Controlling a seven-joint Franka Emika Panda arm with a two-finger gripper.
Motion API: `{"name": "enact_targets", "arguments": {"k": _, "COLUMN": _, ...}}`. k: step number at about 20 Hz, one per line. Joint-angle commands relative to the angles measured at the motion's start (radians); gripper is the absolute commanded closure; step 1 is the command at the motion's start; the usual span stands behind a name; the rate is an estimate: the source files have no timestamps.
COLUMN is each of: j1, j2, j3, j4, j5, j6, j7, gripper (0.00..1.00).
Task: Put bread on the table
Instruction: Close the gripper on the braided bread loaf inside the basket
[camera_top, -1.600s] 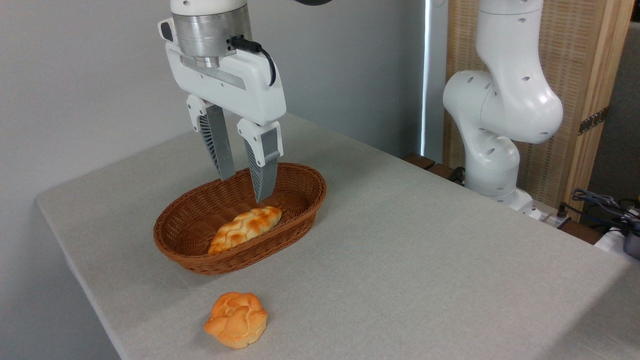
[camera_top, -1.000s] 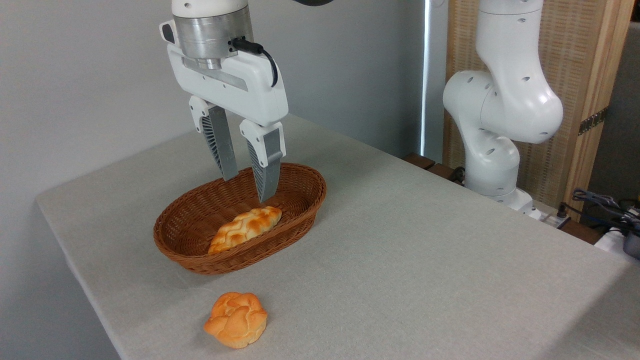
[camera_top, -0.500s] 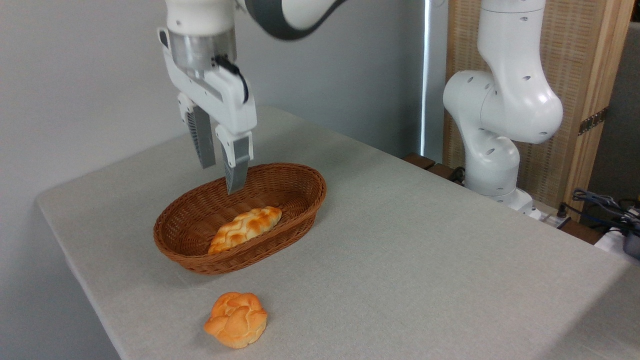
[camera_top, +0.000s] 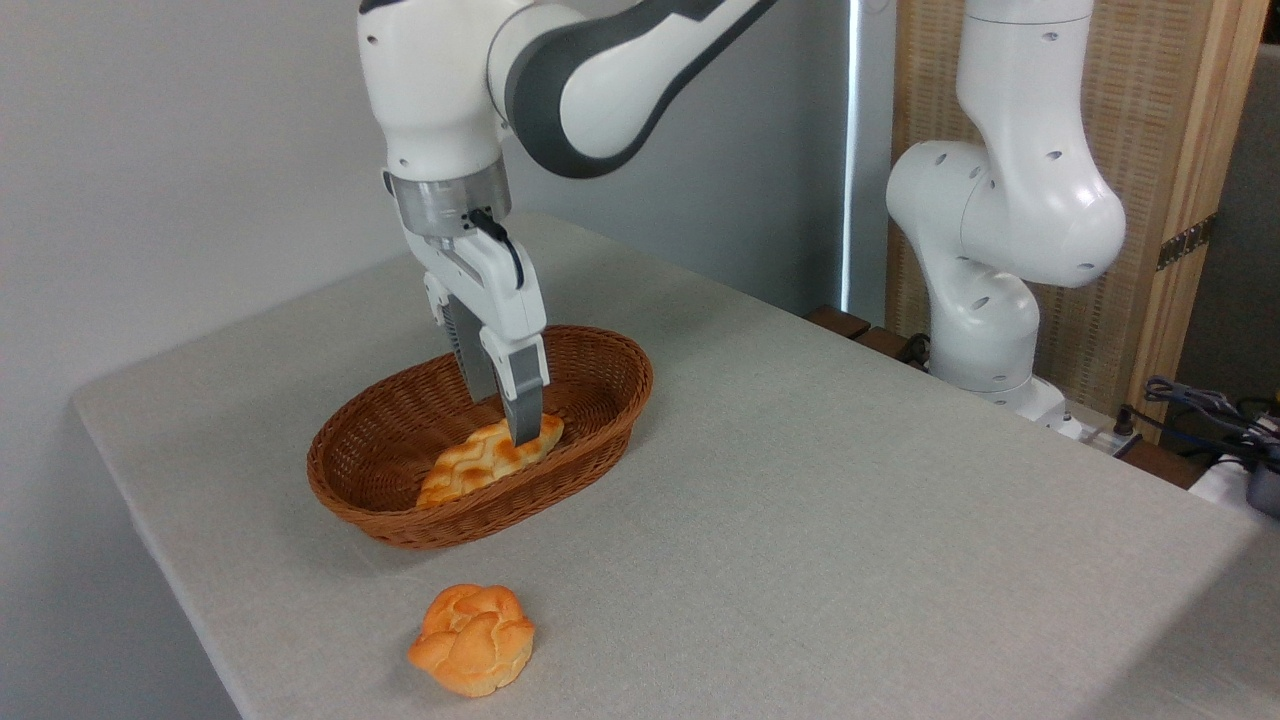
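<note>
— Looks like a robotics lab to us?
— Yeah, we think so: arm bolted beside a cloth-covered table, loose cables, bare grey wall.

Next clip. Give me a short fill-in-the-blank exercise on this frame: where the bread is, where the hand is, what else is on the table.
1. The braided bread lies inside the brown wicker ____.
2. The hand has its fingers down at the bread's ____-hand end.
3. The round bun sits on the ____, outside the basket.

Missing words: basket; right; table
</note>
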Motion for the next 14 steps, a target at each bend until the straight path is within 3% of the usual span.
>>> {"name": "enact_targets", "arguments": {"k": 1, "j1": 0.000, "j2": -0.005, "j3": -0.018, "j4": -0.060, "j5": 0.016, "j6": 0.095, "j7": -0.001, "gripper": 0.00}}
{"name": "enact_targets", "arguments": {"k": 10, "j1": 0.000, "j2": 0.026, "j3": -0.024, "j4": -0.106, "j5": 0.016, "j6": 0.220, "j7": 0.005, "gripper": 0.01}}
{"name": "enact_targets", "arguments": {"k": 14, "j1": 0.000, "j2": 0.032, "j3": -0.024, "j4": -0.112, "j5": 0.016, "j6": 0.221, "j7": 0.010, "gripper": 0.34}}
